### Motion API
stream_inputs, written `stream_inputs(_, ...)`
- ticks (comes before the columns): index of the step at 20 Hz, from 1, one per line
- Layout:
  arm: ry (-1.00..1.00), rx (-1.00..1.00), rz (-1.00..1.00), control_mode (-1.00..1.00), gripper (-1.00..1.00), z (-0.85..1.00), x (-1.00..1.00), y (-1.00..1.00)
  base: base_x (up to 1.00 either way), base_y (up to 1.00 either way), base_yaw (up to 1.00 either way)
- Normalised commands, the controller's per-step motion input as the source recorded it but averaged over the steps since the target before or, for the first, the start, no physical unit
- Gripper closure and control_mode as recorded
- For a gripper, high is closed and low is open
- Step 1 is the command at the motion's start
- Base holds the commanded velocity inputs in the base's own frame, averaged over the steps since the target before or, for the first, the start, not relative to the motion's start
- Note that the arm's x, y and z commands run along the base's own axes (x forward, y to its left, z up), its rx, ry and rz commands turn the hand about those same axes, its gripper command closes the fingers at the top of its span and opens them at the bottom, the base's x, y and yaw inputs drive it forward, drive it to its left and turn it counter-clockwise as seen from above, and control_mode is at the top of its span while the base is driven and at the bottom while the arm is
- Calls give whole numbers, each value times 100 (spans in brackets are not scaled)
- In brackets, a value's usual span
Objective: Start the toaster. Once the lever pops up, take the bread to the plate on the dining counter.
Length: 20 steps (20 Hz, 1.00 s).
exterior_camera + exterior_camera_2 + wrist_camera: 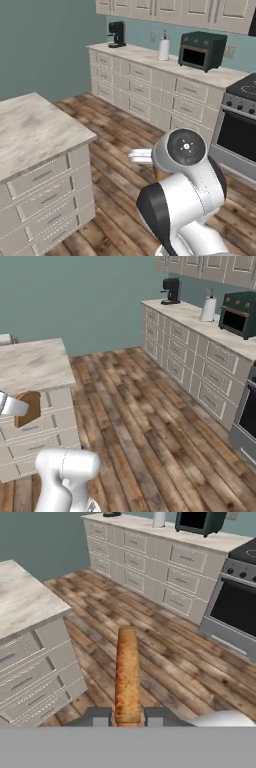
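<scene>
Bread (127, 677) sits clamped edge-on between the two dark fingertips (98, 716) at the bottom of the hand view, a golden-brown slice standing up from the gripper (127, 717) with its crust toward the camera. The jaws are closed tight against its two faces. In the right base view the same slice (28, 408) shows side-on at the left edge, held in front of the drawer fronts of the island, with the pale gripper body just to its left. In the left base view only a sliver of it (158, 174) peeks out behind the white arm (185, 200), which rises from the lower right.

Beside the gripper, to the left in the base views, stands an island with a beige marble-patterned top (35, 130) and pale drawers (47, 197) beneath. Wooden plank floor (150, 421) runs between the island and the far wall.

Further off, a long run of pale drawer cabinets (145, 92) lines the teal wall. A stove with an oven door (237, 137) stands at its right end. On that counter, from right to left, are a dark green toaster oven (202, 50), a white paper towel roll (164, 48) and a black coffee machine (117, 34). Pale upper cabinets (175, 12) hang above them.
</scene>
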Motion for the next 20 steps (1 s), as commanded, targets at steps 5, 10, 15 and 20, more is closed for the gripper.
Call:
stream_inputs(5, 0, 0, 0, 100, 100, 0, 0, 0, 62, -54, 22)
stream_inputs(10, 0, 0, 0, 100, 100, 0, 0, 0, 63, -65, 22)
stream_inputs(15, 0, 0, 0, 100, 100, 0, 0, 0, 69, -65, 25)
stream_inputs(20, 0, 0, 0, 100, 100, 0, 0, 0, 87, -56, 29)
